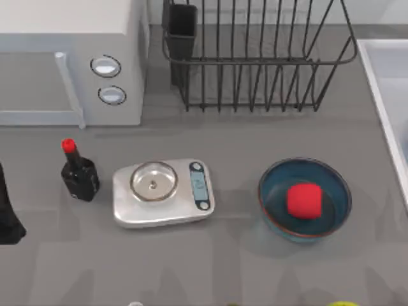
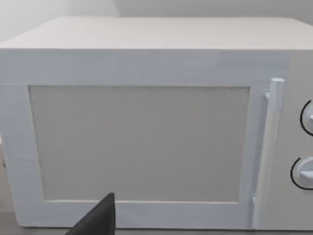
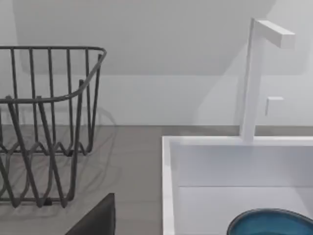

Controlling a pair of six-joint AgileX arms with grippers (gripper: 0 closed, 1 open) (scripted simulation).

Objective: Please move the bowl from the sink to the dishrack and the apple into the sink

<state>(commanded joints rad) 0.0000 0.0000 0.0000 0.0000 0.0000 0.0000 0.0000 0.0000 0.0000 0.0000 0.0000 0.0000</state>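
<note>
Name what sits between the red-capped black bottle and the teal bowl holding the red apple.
A silver kitchen scale with a round pan, seen in the top view, sits between the bottle and the bowl.

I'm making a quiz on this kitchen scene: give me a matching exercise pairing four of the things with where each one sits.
Things:
1. small bright-red apple
2. red-capped black bottle
3. dark rectangular utensil cup
4. silver kitchen scale

Places:
A. at a corner of the black wire dishrack
B. inside the teal-blue bowl standing on the grey table
C. between the bottle and that bowl
D. in front of the white microwave

Pairs: 1-B, 2-D, 3-A, 4-C
</note>
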